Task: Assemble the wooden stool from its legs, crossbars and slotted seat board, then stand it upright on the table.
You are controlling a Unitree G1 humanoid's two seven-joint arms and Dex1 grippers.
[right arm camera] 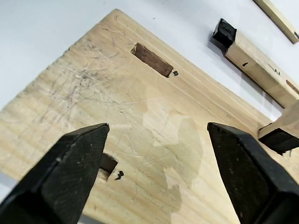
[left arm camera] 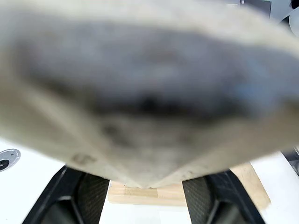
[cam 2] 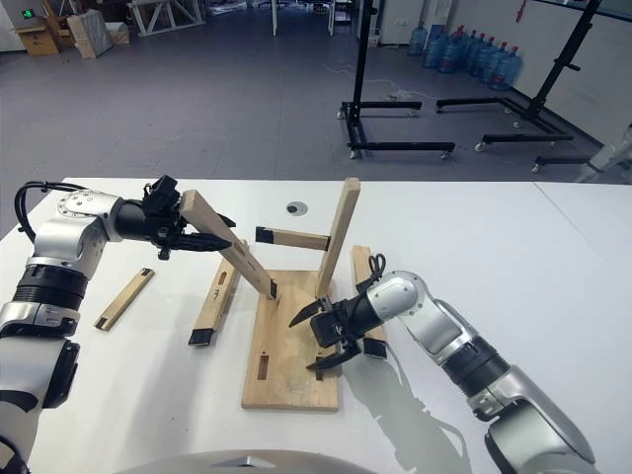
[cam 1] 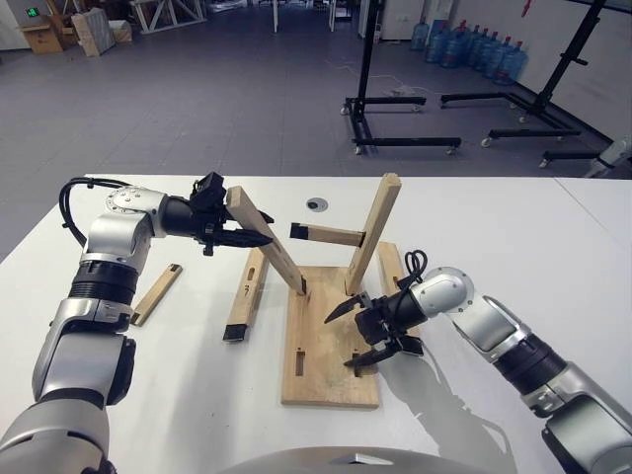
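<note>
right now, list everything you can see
seat board: one, pale, slotted, flat mid-table
held leg: one, pale, tilted, foot on board
second leg: one, pale, standing on board
crossbar: one, black-tipped, sticking from second leg
loose leg: one, pale, lying left of board
short bar: one, pale, far left
right piece: one, pale, right of board, partly hidden
table: one, white
wheeled stands: several, black, floor behind
water bottles: several, blue, far back
left gripper: black, shut on held leg
right gripper: black, open over board
</note>
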